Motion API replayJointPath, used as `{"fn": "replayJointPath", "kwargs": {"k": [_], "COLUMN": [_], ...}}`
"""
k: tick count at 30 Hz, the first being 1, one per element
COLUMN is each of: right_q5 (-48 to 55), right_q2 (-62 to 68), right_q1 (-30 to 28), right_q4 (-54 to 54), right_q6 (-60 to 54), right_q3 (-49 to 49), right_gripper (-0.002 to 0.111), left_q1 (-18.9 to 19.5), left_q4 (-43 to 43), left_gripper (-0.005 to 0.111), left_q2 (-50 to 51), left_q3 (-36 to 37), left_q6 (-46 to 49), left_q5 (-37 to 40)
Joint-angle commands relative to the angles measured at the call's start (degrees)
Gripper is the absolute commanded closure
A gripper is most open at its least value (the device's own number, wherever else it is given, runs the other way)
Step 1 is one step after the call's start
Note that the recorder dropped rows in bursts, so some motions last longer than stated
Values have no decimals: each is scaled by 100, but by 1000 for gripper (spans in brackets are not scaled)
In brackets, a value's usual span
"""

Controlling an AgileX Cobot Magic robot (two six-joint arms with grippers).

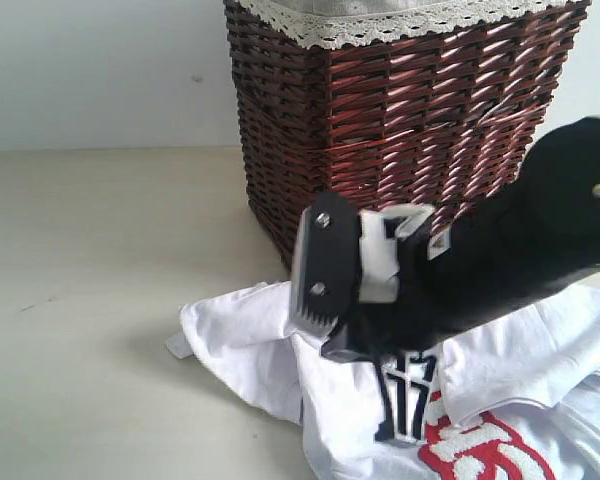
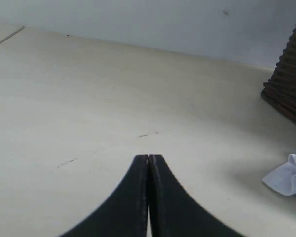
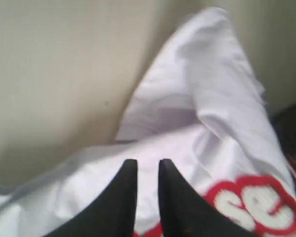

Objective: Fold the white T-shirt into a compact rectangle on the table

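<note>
Pale wall (image 1: 100, 70) behind; beige worktop (image 1: 100, 300) with a few dark specks. Dark brown wicker basket (image 1: 400, 110) with lace trim (image 1: 380, 25) stands at the back, centre-right.

White T-shirt (image 1: 250, 340): crumpled on the worktop just in front of the basket, unfolded, spreading toward the lower right of the exterior view. Red lettering (image 1: 480, 445) faces up.

Right arm: enters from the right edge of the exterior view, sloping down and leftward across the basket front. Right hand (image 3: 144, 165) is low over the bunched left part of the shirt. Jaws are parted by a narrow gap, with white fabric visible through it. Whether the tips touch the cloth cannot be told.

Left hand (image 2: 148, 159): jaws closed flat against each other, gripping nothing, over bare worktop. One shirt corner and the basket show off to its side, well apart from the tips.
</note>
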Motion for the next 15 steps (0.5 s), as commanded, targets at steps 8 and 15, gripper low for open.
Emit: {"fn": "replayJointPath", "kwargs": {"k": [8, 15], "right_q5": [1108, 565], "right_q2": [-236, -224], "right_q1": [-1331, -1340], "right_q4": [-2538, -2511], "right_q6": [641, 214], "right_q3": [731, 1215], "right_gripper": [52, 52], "left_q1": [-26, -26], "left_q4": [-31, -31], "left_gripper": [107, 107], "left_q2": [-14, -14], "left_q3": [-4, -4], "left_q6": [-10, -10], "left_q5": [-27, -27]}}
